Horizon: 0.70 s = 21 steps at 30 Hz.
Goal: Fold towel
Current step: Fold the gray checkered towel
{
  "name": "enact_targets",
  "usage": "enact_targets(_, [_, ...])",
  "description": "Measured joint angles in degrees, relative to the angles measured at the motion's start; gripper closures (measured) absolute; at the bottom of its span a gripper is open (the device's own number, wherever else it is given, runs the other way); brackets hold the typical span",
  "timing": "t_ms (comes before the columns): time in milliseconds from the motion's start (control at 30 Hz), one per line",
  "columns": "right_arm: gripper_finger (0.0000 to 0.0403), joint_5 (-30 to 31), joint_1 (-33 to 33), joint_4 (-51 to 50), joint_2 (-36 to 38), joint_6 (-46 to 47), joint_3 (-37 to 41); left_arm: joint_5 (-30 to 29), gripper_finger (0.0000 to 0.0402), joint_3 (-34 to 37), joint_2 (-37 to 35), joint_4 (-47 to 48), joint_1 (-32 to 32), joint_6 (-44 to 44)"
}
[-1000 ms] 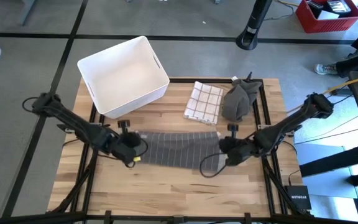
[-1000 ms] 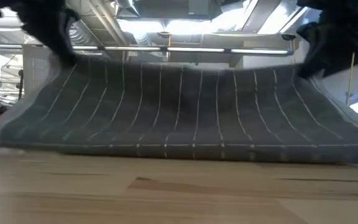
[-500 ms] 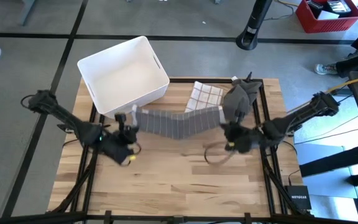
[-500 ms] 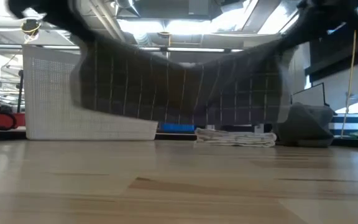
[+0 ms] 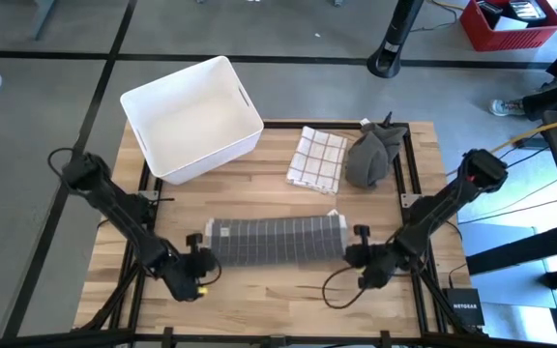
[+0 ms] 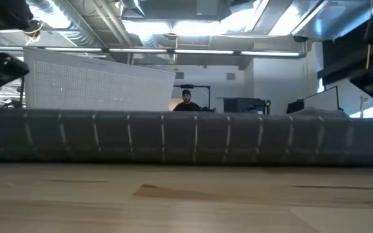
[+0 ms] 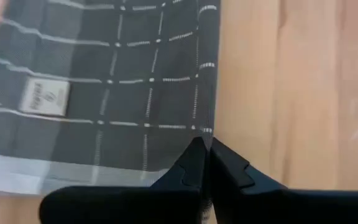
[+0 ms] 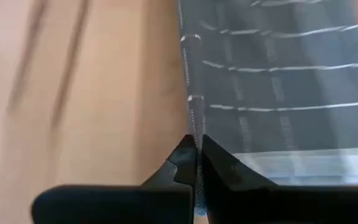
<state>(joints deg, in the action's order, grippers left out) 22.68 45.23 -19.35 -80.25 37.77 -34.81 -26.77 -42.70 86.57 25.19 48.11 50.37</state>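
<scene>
The left gripper [image 7: 202,152] was clenched on the near left corner of the grey towel [image 5: 277,239], fingertips pressed together with the cloth's edge between them. The right gripper [image 8: 196,149] pinched the opposite near corner the same way. Between the two, the towel lay as a long, doubled strip on the wooden table [image 5: 288,295], its white label [image 7: 45,98] just beyond the left jaws.

To finish this fold well, both corners would likely need setting down level with the edge beneath, kept taut so no slack bunches, then let go at the same time.

Well beyond the left gripper stood a white bin [image 5: 190,116], which appeared to hold nothing. Beyond the right gripper lay a folded checked cloth [image 5: 316,159] and, beside it, a crumpled dark cloth [image 5: 369,154], both loose on the table.
</scene>
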Motion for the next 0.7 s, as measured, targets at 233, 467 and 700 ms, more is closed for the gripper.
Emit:
enact_targets(233, [0.0333, -2.6, 0.02, 2.07, -2.22, 2.01, -0.07, 6.71, 0.0361, 0.04, 2.54, -1.1, -1.02, 1.13])
enact_targets(467, [0.0236, -11.35, 0.04, -9.71, 3.53, 7.91, -5.25, 27.02, 0.0285, -2.53, -2.53, 6.64, -5.69, 4.74])
enact_targets(700, [0.0178, 4.27, -1.31, -18.36, 8.04, 23.82, -7.39, 18.84, 0.0261, -3.76, -9.88, 3.89, -11.77, 0.53])
